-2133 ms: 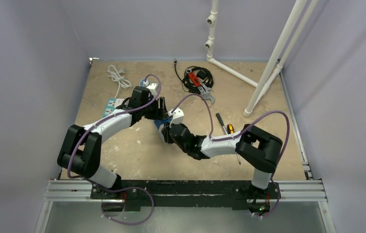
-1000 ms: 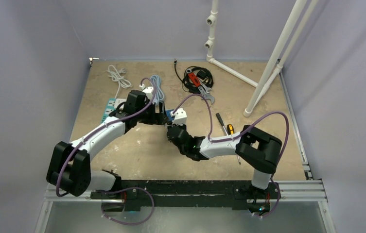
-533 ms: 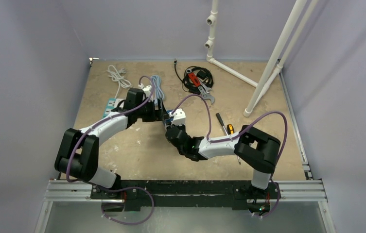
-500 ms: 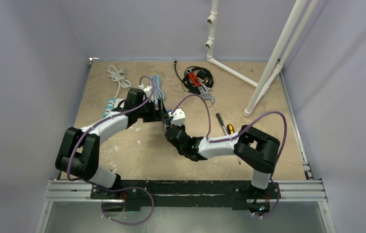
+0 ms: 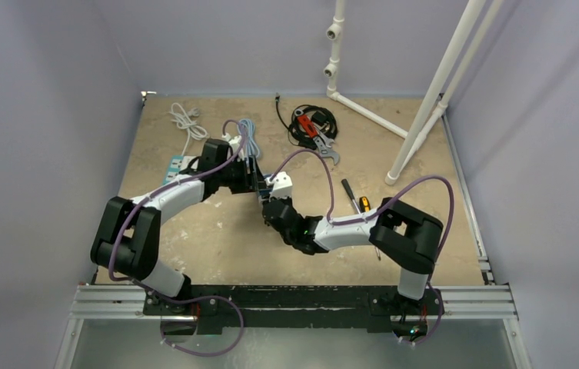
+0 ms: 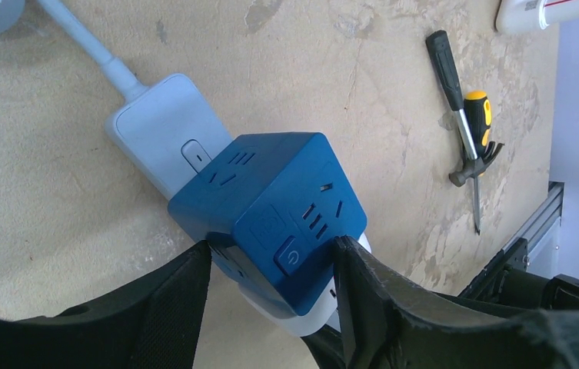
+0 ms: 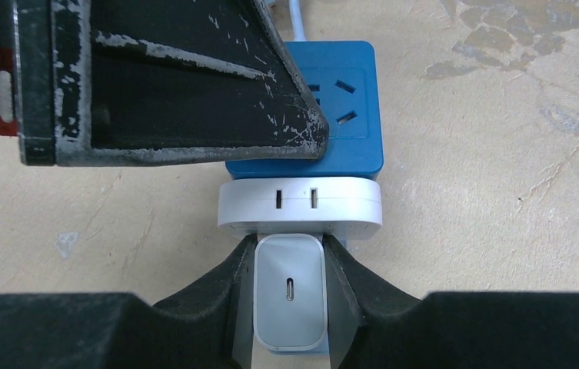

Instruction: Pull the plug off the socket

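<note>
The left end effector (image 6: 271, 260) has narrowed slightly over the last second. Its two fingers (image 6: 182, 296) now bracket the blue socket cube (image 6: 271, 196) and appear to press on its opposite flanks at the bottom centre of the left wrist view. The right end effector (image 7: 289, 250) has not altered – it is pinched on the small pale plug (image 7: 290, 300), low in the middle of the right wrist view.

That plug is not yet out. It sits flush in the white base (image 7: 300, 204) joined to the cube, with no gap showing. A flat pale adapter with a cable (image 6: 164, 131) lies against the cube's other side, toward the upper left of the left wrist view.

The cube is held mid-frame above the counter (image 5: 217, 231) in the overhead view, between the two wrists. With the cube now braced, the setup looks ready for the pull – the right arm drawing the plug straight back while the left holds the socket still.
</note>
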`<state>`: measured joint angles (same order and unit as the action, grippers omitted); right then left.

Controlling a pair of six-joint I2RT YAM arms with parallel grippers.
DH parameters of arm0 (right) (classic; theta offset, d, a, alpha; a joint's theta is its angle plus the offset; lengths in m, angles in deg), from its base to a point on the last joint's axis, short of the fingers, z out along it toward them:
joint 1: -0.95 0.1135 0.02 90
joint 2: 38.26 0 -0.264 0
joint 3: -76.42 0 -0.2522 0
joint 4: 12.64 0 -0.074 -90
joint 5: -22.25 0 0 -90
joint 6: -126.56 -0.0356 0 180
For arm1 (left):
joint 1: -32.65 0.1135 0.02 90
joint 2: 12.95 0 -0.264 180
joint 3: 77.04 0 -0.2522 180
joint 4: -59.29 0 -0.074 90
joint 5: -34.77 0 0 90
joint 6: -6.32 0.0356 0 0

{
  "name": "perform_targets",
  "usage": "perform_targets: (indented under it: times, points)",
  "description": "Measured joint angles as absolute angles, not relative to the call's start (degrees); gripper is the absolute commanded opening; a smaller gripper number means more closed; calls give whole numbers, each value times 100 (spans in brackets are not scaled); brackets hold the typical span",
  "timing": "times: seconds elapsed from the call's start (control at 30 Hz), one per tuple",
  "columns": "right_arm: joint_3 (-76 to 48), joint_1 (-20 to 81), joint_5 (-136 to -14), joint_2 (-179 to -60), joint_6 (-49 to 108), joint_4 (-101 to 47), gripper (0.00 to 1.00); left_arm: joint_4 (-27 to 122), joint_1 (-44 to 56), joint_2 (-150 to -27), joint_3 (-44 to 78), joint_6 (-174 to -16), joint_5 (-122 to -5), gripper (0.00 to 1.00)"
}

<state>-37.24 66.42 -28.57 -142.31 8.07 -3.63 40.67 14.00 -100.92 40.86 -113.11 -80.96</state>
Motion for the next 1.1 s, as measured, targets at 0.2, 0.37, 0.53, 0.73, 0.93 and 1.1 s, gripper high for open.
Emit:
perform_targets:
  times: [0.2, 0.37, 0.53, 0.73, 0.93, 1.1]
  points:
    - [-4010, 6374, -3432, -14034, 776, -79, 0, 3909, 1347, -10179, 3953, -11311, -8042, 51]
    - [-4141, 6190, -3703, -13931, 715, 13, 0, 3959, 1266, -10304, 3841, -11313, -7976, 50]
    - [-4143, 6221, -3546, -13934, 717, 10, 0, 4014, 1244, -10380, 3786, -11316, -7991, 49]
    - [-4073, 6450, -3050, -13991, 711, -101, 0, 4058, 1201, -10424, 3758, -11333, -8013, 47]
    - [-3746, 6739, -2298, -14231, 722, -394, 0, 4058, 1198, -10428, 3754, -11333, -8013, 47]
    - [-3529, 6889, -1863, -14415, 746, -571, 0, 4060, 1196, -10437, 3752, -11355, -8037, 47]
